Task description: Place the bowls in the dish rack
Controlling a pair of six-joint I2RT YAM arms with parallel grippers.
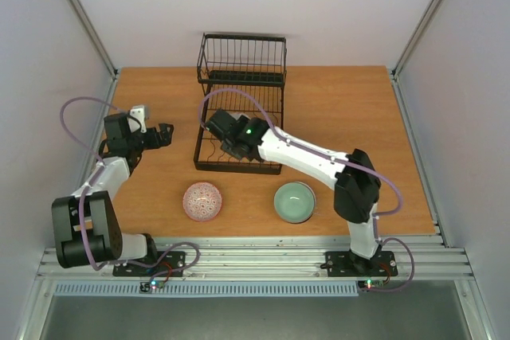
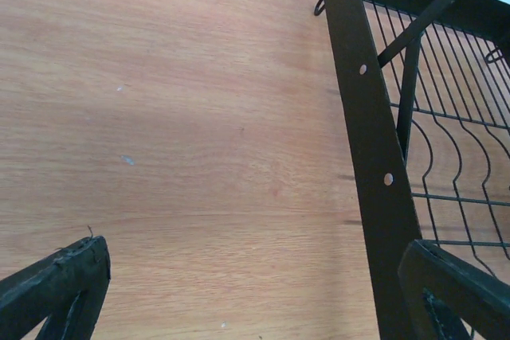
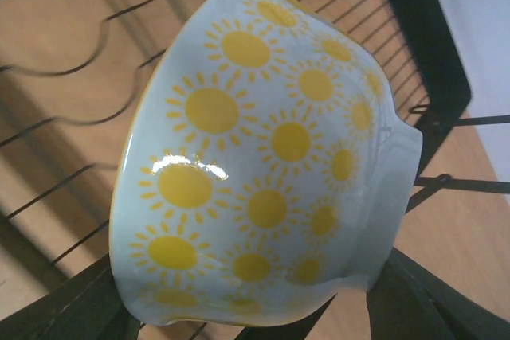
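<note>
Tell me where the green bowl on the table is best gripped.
By its rim, from straight above: one claw finger inside, one outside. The green bowl stands upright, mouth up, nothing touching it, and its round wall looks probably too wide to span. The left claw is open and free; the right claw holds the sun bowl.

- Bowls, 3 in all: 1 red-patterned bowl, 1 green bowl, 1 sun-patterned bowl (white with yellow suns)
- dish rack: 1, black wire
- Robot arms, 2: left arm, right arm
- table: 1, wooden
</note>
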